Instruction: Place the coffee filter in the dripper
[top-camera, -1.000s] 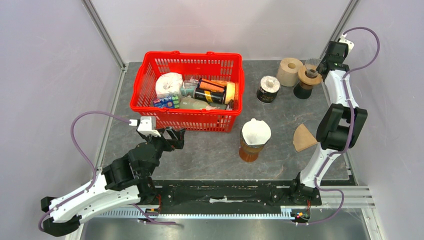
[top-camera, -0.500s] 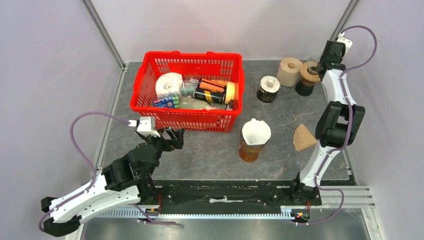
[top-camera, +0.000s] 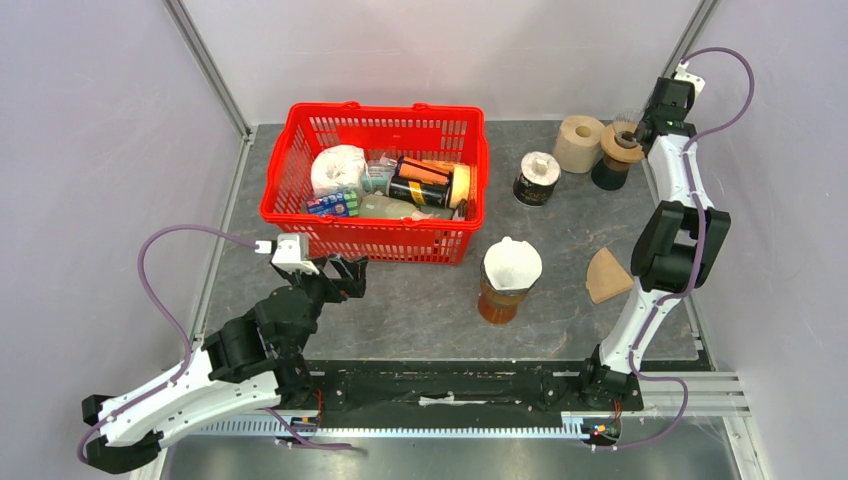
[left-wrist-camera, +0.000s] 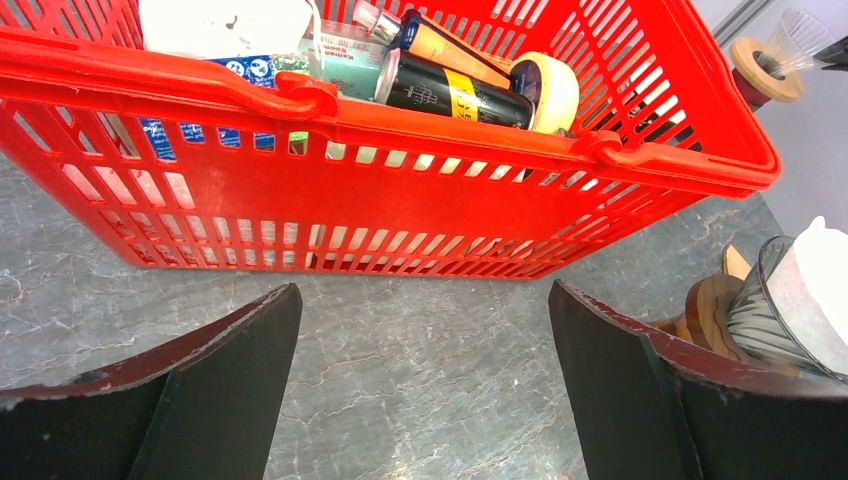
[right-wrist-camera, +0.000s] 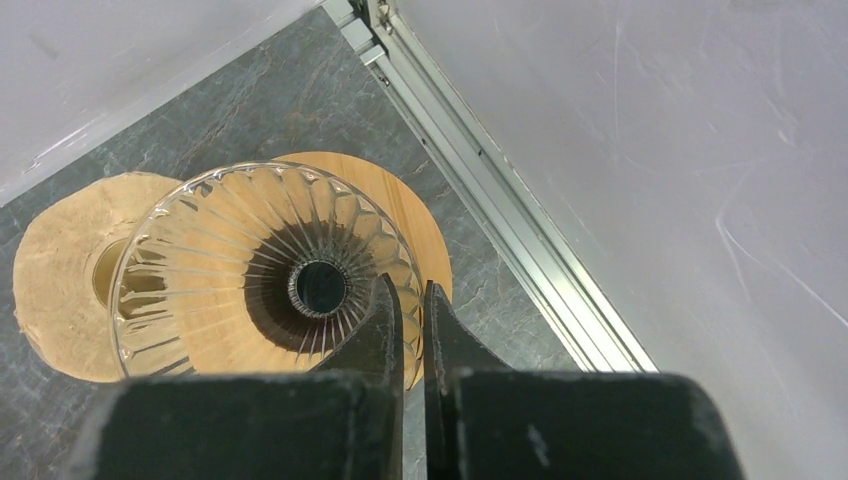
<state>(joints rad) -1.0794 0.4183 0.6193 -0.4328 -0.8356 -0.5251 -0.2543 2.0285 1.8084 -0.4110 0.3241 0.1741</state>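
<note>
The brown coffee filter (top-camera: 607, 275) lies flat on the table (top-camera: 420, 300), light, floppy paper (pinch one edge gently, it creases), while the right tool (right-wrist-camera: 408, 290) is clamped on the rim of the glass dripper (right-wrist-camera: 200, 230) and the left tool (left-wrist-camera: 422, 295) gapes empty.

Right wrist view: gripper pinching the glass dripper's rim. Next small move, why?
Probably pull the dripper back from the far corner. The right gripper is shut on its rim, and the brown filter lies well nearer, unheld.
</note>
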